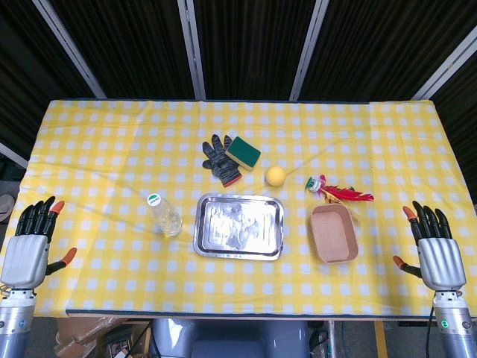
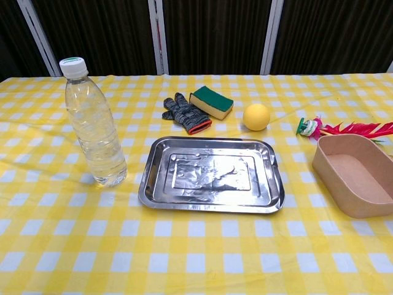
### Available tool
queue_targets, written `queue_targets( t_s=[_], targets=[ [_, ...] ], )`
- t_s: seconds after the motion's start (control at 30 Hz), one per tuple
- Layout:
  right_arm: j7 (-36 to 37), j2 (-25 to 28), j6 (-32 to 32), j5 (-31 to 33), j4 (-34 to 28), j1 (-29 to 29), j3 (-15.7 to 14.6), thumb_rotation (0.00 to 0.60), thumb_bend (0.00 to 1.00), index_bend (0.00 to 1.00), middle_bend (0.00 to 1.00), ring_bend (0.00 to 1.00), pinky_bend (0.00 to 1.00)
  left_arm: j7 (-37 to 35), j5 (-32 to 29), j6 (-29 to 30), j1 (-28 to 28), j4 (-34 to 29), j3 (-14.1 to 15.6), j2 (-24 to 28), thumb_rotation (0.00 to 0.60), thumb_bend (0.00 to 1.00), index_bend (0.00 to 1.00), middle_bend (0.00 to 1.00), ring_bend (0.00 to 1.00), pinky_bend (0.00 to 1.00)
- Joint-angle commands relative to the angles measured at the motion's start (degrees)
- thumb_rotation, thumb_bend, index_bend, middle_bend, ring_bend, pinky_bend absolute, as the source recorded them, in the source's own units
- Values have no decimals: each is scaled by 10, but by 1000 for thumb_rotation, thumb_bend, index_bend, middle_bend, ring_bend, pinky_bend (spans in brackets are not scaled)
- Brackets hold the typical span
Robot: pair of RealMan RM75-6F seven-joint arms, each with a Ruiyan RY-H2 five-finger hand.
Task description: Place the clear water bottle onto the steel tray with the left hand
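Observation:
The clear water bottle (image 1: pixel 165 215) (image 2: pixel 93 123) stands upright with a white and green cap, just left of the steel tray (image 1: pixel 239 226) (image 2: pixel 212 174), which holds nothing. My left hand (image 1: pixel 30 246) hovers at the table's left front corner, fingers spread and holding nothing, well left of the bottle. At the right front corner my right hand (image 1: pixel 433 250) is likewise spread with nothing in it. The chest view shows neither hand.
Behind the tray lie a grey knit glove (image 1: pixel 221 160) (image 2: pixel 186 114), a green and yellow sponge (image 1: pixel 243 152) (image 2: pixel 211 102) and a yellow ball (image 1: pixel 276 176) (image 2: pixel 256 117). To the right are a red feathered toy (image 1: pixel 339 192) (image 2: pixel 344 129) and a brown box (image 1: pixel 333 233) (image 2: pixel 356 174).

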Motion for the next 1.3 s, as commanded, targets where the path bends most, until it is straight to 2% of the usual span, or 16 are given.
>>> queue_targets(
  t_s=[0.03, 0.8, 0.9, 1.03, 1.13, 1.3],
  targets=[
    [0, 0, 1, -1, 0, -1, -2, 600, 49, 81, 0, 0, 0, 0, -2, -2, 0, -2, -2, 1, 600, 254, 57, 6, 0, 0],
    [17, 14, 3, -1, -13, -11, -6, 600, 49, 81, 0, 0, 0, -6, -6, -35, -10, 13, -11, -26, 600, 247, 72, 19, 0, 0],
    [17, 16, -8, 6, -15, -10, -7, 600, 50, 81, 0, 0, 0, -51, -17, -81, -29, 7, -13, -31, 600, 230, 73, 19, 0, 0],
    [12, 17, -12, 8, -21, -9, -7, 600, 49, 81, 0, 0, 0, -162, -42, -189, -70, -34, -14, -18, 600, 222, 73, 18, 0, 0],
    [11, 18, -14, 10, -24, -9, -7, 600, 49, 81, 0, 0, 0, -250, -64, -274, -108, -65, -26, -2, 600, 220, 73, 18, 0, 0],
    [13, 19, -17, 13, -23, -9, -6, 600, 49, 81, 0, 0, 0, -294, -81, -314, -141, -65, -49, -26, 600, 219, 73, 18, 0, 0]
  ],
)
